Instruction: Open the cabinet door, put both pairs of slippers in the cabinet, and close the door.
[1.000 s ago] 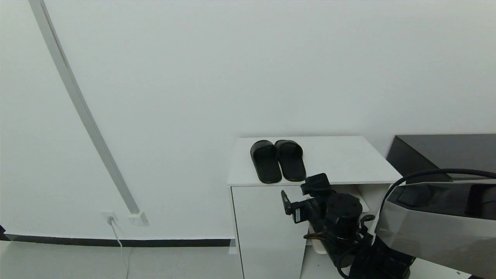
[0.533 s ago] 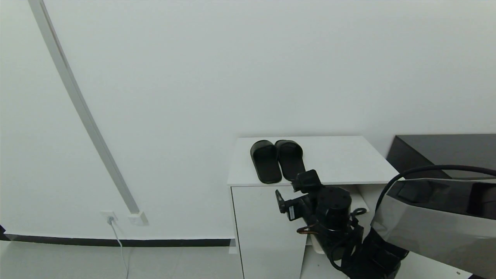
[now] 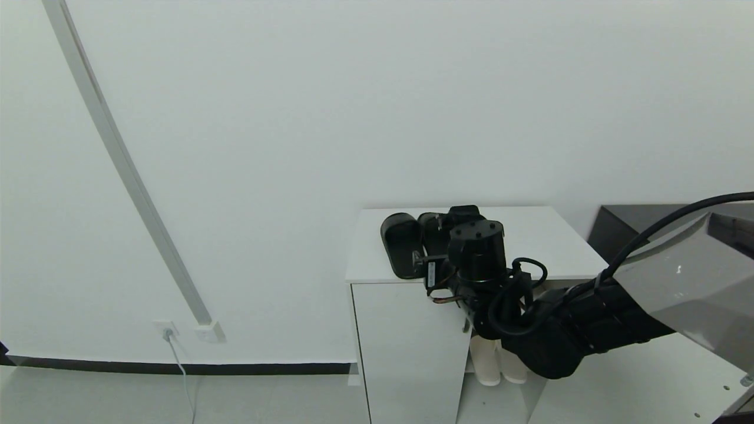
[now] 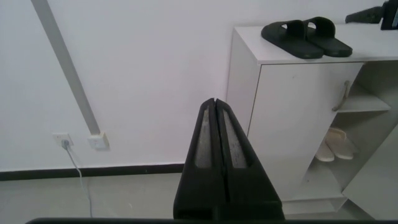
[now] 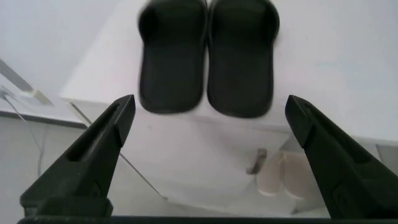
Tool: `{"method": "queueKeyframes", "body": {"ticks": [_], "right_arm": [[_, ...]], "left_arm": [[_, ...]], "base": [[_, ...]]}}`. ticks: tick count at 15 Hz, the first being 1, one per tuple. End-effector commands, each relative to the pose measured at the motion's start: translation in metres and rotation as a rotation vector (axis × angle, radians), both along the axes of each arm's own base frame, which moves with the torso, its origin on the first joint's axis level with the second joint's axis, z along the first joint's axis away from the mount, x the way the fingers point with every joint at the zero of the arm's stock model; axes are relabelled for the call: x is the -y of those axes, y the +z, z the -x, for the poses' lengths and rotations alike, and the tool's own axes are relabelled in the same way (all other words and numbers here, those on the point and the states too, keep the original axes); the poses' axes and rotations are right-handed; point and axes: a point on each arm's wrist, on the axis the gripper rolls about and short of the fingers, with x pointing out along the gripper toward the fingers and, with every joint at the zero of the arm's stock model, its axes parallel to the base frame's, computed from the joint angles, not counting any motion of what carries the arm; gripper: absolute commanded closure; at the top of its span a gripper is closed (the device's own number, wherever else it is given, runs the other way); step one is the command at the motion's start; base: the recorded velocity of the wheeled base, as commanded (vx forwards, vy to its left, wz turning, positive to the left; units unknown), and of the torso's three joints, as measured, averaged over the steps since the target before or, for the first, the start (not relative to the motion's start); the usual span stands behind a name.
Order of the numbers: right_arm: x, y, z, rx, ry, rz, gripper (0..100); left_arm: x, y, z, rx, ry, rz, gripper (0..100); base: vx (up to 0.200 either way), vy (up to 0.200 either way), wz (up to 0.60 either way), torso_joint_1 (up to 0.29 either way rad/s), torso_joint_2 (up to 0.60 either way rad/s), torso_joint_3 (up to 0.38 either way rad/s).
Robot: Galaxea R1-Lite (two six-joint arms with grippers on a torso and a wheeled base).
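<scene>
White cabinet top (image 3: 530,241) | right tool (image 5: 209,106) spread wide over black slippers (image 5: 239,62), gripping nothing | left tool (image 4: 215,106) closed, empty

Between my right gripper's (image 5: 210,104) spread fingers (image 5: 93,155) the black slippers (image 5: 174,62) come through blurred, their far ends cut off by the picture's edge. Beneath the fingertips, inside the cabinet (image 5: 348,74), the white slippers (image 5: 283,175) are a pale smear; I can't make out their shape. From the head camera my right arm (image 3: 489,282) covers the right-hand black slipper partly, and the upper ends of the white pair. The open cabinet door (image 3: 636,383) runs off the frame's corner.
</scene>
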Motion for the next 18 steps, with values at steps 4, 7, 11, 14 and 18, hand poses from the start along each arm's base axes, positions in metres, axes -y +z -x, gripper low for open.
{"method": "queueKeyframes", "body": {"ticks": [4, 7, 11, 14, 18], "right_arm": [[-0.001, 0.004, 0.003, 0.012, -0.005, -0.010, 0], [-0.002, 0.003, 0.004, 0.016, -0.005, -0.015, 0], [-0.001, -0.004, 0.007, 0.003, -0.011, 0.003, 0], [-0.004, -0.016, 0.006, -0.006, -0.009, 0.012, 0], [-0.012, -0.037, -0.004, -0.017, -0.005, 0.026, 0]], "left_arm": [[0.000, 0.000, 0.000, -0.001, -0.002, -0.001, 100], [0.000, 0.000, 0.000, -0.001, 0.001, 0.000, 100], [0.000, 0.000, 0.000, -0.001, 0.001, 0.000, 100], [0.000, 0.000, 0.000, -0.001, 0.000, 0.000, 100], [0.000, 0.000, 0.000, -0.001, 0.001, 0.000, 100]], "base": [[0.150, 0.000, 0.00, -0.003, 0.00, 0.001], [0.200, 0.000, 0.00, 0.011, 0.00, 0.002], [0.000, 0.000, 0.00, 0.000, 0.00, 0.000], [0.000, 0.000, 0.00, 0.000, 0.00, 0.000], [0.000, 0.000, 0.00, 0.000, 0.00, 0.000]]}}
